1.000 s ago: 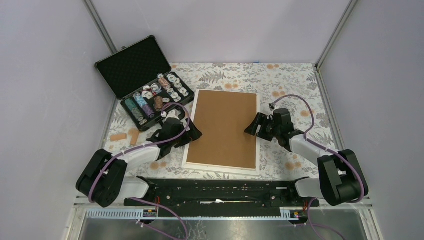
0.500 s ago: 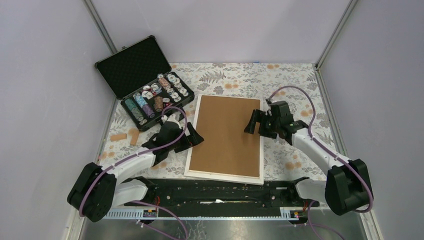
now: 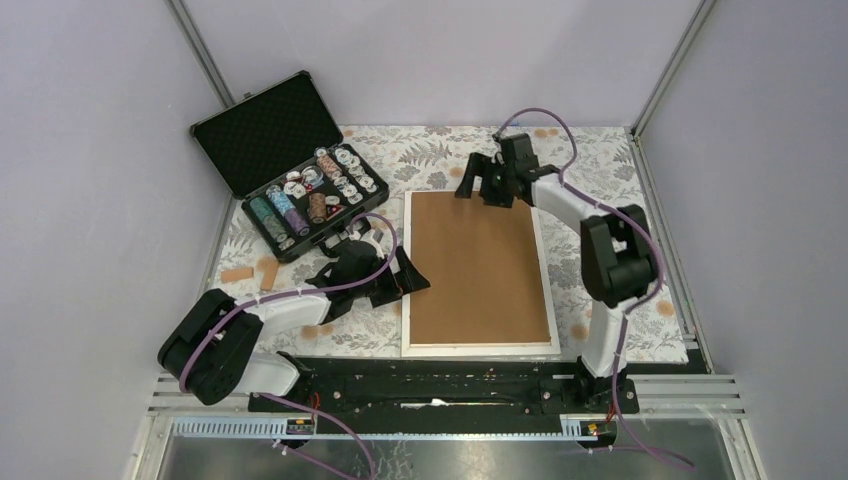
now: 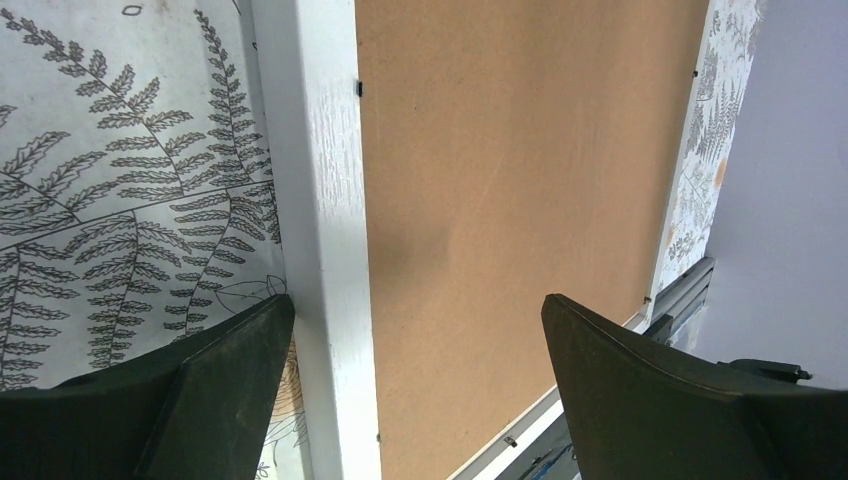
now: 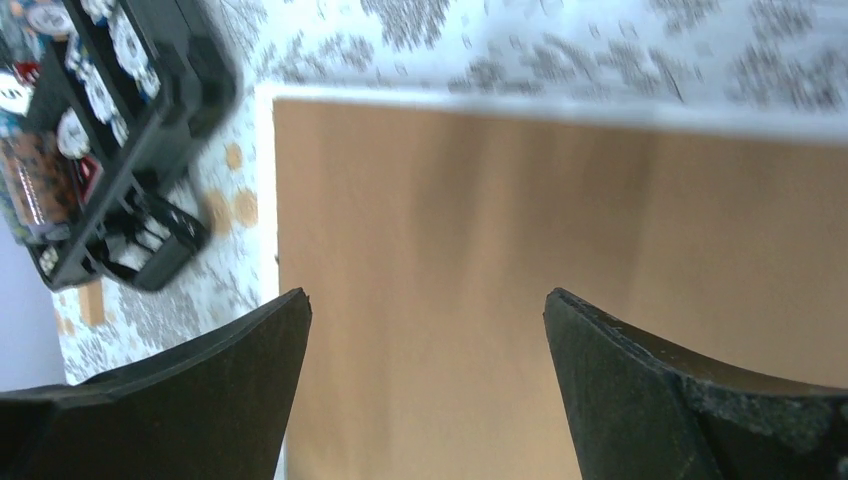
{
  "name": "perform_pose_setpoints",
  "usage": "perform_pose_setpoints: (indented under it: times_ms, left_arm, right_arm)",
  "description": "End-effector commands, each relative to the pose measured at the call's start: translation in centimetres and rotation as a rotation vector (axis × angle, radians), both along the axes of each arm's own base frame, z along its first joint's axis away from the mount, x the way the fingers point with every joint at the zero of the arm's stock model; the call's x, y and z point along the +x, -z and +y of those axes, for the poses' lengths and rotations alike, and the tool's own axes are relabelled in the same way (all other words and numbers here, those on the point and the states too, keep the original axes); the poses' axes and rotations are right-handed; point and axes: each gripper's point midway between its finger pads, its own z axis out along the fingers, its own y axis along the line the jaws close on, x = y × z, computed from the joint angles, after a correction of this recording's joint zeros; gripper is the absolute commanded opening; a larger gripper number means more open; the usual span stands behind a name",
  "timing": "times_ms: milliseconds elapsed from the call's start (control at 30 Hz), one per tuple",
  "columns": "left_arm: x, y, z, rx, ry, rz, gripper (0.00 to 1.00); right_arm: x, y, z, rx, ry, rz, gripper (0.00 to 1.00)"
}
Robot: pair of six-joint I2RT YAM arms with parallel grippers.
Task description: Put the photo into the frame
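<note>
The frame (image 3: 407,310) lies face down on the floral tablecloth, its thin white rim around a plain brown backing board (image 3: 478,265). The photo is not visible in any view. My left gripper (image 3: 408,278) is open and empty at the frame's left rim. In the left wrist view, my left gripper (image 4: 415,308) straddles the white rim (image 4: 320,200) and part of the board (image 4: 520,180). My right gripper (image 3: 475,190) is open and empty at the frame's far edge. In the blurred right wrist view, my right gripper (image 5: 425,295) hovers over the board (image 5: 500,230).
An open black foam-lined case (image 3: 300,205) of poker chips stands at the back left and also shows in the right wrist view (image 5: 130,140). Small brown wooden pieces (image 3: 250,272) lie left of my left arm. A black rail (image 3: 430,380) runs along the near edge, and grey walls enclose the table.
The frame has slid right and turned square to the table's edge. My right gripper has swung from the frame's right side to its far edge. My left gripper has followed the left rim rightward.
</note>
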Motion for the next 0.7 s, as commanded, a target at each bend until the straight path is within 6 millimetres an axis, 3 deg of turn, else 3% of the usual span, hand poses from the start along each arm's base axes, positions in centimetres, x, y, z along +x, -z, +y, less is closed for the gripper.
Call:
perform_pose_setpoints:
  times_ms: [0,133,233,667]
  left_arm:
    - [1.3,-2.2,-1.0,-0.042,0.001,-0.061,0.99]
    - [1.1,-1.2,-0.6,-0.011,-0.001,-0.043,0.99]
    - [1.0,-0.7,-0.3,0.004,-0.005,-0.034,0.99]
    - [1.7,-0.2,0.9,0.023,-0.052,-0.028,0.99]
  right_arm:
    - [5.0,-1.5,3.4,0.093,-0.032,-0.074,0.93]
    - [7.5,-0.5,5.0,0.131,-0.040,-0.060,0.90]
    - [8.2,0.6,5.6,0.143,-0.043,-0.039,0.89]
    - [6.9,4.5,6.4,0.129,-0.087,0.053,0.85]
